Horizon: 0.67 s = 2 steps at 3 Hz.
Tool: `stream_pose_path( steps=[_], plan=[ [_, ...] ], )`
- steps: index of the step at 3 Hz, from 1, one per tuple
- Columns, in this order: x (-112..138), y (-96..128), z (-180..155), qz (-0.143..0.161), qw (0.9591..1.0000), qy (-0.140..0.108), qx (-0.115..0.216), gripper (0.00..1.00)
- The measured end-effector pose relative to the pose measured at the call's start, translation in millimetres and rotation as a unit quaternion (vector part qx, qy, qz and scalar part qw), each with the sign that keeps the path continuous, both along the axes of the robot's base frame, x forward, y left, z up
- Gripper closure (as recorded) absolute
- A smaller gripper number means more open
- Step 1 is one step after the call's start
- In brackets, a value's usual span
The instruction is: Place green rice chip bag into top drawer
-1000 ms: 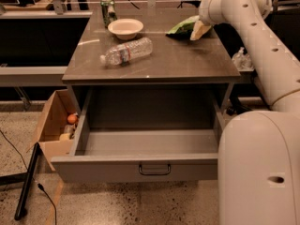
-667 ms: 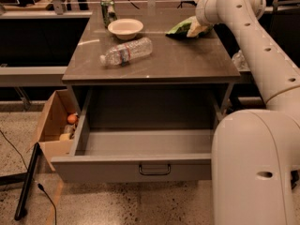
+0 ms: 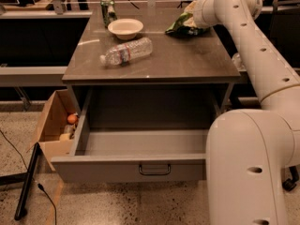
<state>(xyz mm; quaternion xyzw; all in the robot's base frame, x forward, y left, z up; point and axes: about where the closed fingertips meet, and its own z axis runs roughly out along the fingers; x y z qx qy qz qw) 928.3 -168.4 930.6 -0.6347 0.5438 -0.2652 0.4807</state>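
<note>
The green rice chip bag [image 3: 179,27] lies on the back right of the grey table top [image 3: 178,62], partly hidden by my arm. My gripper [image 3: 191,9] is at the bag's upper right edge, right over it. The white wrist covers much of it, and it touches the bag. The top drawer [image 3: 117,168] is pulled wide open below the table top. Its grey inside holds nothing, and its dark pull handle [image 3: 154,169] sits at the centre of the front panel.
A clear water bottle [image 3: 125,52] lies on its side at mid-table. A white bowl [image 3: 125,28] and a green drink can [image 3: 108,10] stand at the back left. A brown cardboard box [image 3: 52,125] with small items sits on the floor left of the drawer. My white arm fills the right side.
My gripper has come down and a little to the left, from above the bag to right at its upper edge. The bag has bunched up between my closing fingers; the bottle, bowl and drawer have not moved.
</note>
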Motion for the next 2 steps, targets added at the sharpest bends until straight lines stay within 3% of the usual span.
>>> stream_pose_path(
  steps=[1, 2],
  plan=[
    [-1.5, 10.9, -6.5, 0.017, 0.9997, 0.014, 0.003, 0.87],
    [-5.8, 15.9, -7.7, 0.028, 0.9992, 0.028, 0.009, 1.00]
  ],
)
